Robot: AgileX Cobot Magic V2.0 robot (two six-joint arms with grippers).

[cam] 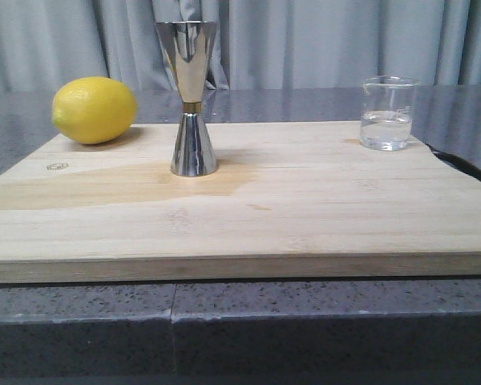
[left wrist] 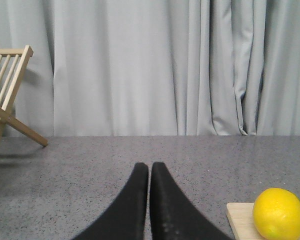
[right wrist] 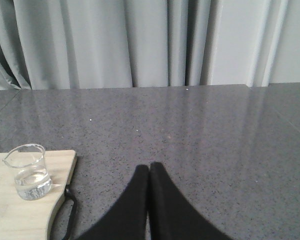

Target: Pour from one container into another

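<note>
A small clear glass beaker (cam: 387,113) with some clear liquid stands upright at the back right of the wooden board (cam: 305,208); the right wrist view shows the beaker (right wrist: 28,171) too, well off to the side of my right gripper (right wrist: 149,166). The tall steel jigger (cam: 191,98) stands upright near the board's middle back. My left gripper (left wrist: 150,166) is shut with nothing in it, over the grey counter beside the board. The right gripper is shut and empty as well. Neither arm appears in the front view.
A yellow lemon (cam: 94,110) lies at the board's back left corner, also as lemon (left wrist: 278,213). A wooden rack (left wrist: 5,100) stands on the grey counter (right wrist: 190,125). A black loop (right wrist: 70,215) hangs off the board's end. Grey curtains close off the back.
</note>
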